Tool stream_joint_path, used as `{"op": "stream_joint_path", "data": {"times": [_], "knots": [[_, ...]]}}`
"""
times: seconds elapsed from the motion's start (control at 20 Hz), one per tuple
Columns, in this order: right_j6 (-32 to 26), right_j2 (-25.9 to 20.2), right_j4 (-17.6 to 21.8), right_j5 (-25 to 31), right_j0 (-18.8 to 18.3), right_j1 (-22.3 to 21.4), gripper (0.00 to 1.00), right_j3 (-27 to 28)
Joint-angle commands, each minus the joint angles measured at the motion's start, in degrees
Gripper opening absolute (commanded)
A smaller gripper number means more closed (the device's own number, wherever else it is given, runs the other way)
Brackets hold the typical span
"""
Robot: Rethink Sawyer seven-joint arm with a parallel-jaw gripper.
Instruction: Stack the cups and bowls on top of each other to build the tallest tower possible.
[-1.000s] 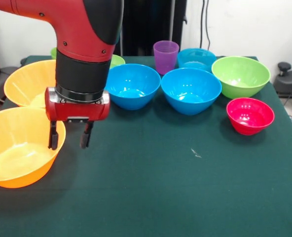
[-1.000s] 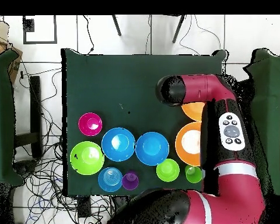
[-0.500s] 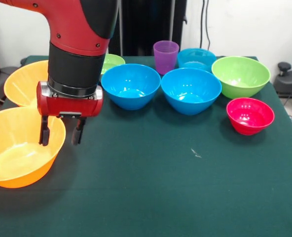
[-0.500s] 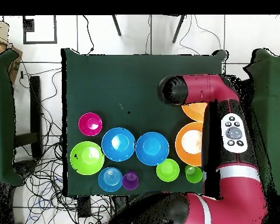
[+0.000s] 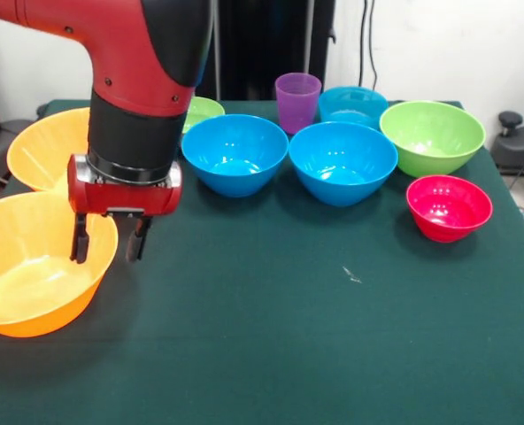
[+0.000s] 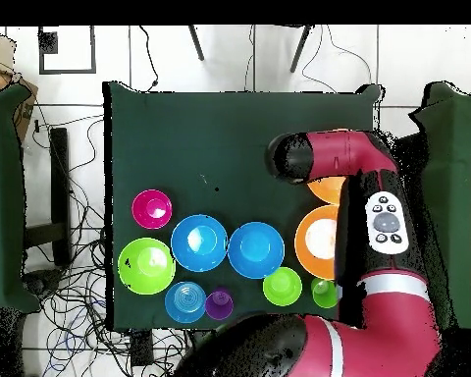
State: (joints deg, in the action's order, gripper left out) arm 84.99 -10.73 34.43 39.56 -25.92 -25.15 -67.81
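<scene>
Straddling the rim of the near orange bowl (image 5: 34, 270), the end effector (image 5: 108, 240) hangs from the red and black arm (image 5: 142, 71) with its two dark fingers pointing down and spread apart: one finger sits inside the bowl's rim and the other just outside it, and whether either touches the plastic cannot be told; nothing is clamped between them. Behind that orange bowl, partly hidden by the arm, lies the second orange bowl (image 5: 50, 150), the two almost touching. On the side of the arm away from the orange bowls, a row of two blue bowls stands on the green desk (image 5: 315, 336): the first blue bowl (image 5: 235, 152) and the second blue bowl (image 5: 342, 162) just beside it. Beyond the second blue bowl, further from the orange bowls, comes a large lime green bowl (image 5: 432, 135), and in front of that, nearer the camera, the small red-pink bowl (image 5: 449, 206) stands apart. Behind the blue pair are the purple cup (image 5: 297, 101), upright, and just beside it the teal-blue bowl (image 5: 353, 105). A smaller lime green bowl (image 5: 200, 110) peeks out between the arm and the first blue bowl. From above, a light green cup (image 6: 324, 292) shows beside that smaller lime bowl, close to the arm. No piece rests on another; everything stands singly on the desk.
</scene>
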Motion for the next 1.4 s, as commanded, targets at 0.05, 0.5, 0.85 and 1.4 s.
{"op": "stream_joint_path", "data": {"times": [0.05, 0.5, 0.85, 1.4], "knots": [[1.77, 0.1, 1.8, 2.07, 2.35, 5.39, 1.0, 2.66], [1.14, 2.11, 1.16, 4.29, 3.51, 6.95, 1.0, 4.71], [1.27, 4.04, 1.18, 4.61, 5.08, 7.75, 1.0, 6.95], [-0.87, 4.66, -0.45, 4.76, 5.67, 6.04, 1.0, 5.52]]}}
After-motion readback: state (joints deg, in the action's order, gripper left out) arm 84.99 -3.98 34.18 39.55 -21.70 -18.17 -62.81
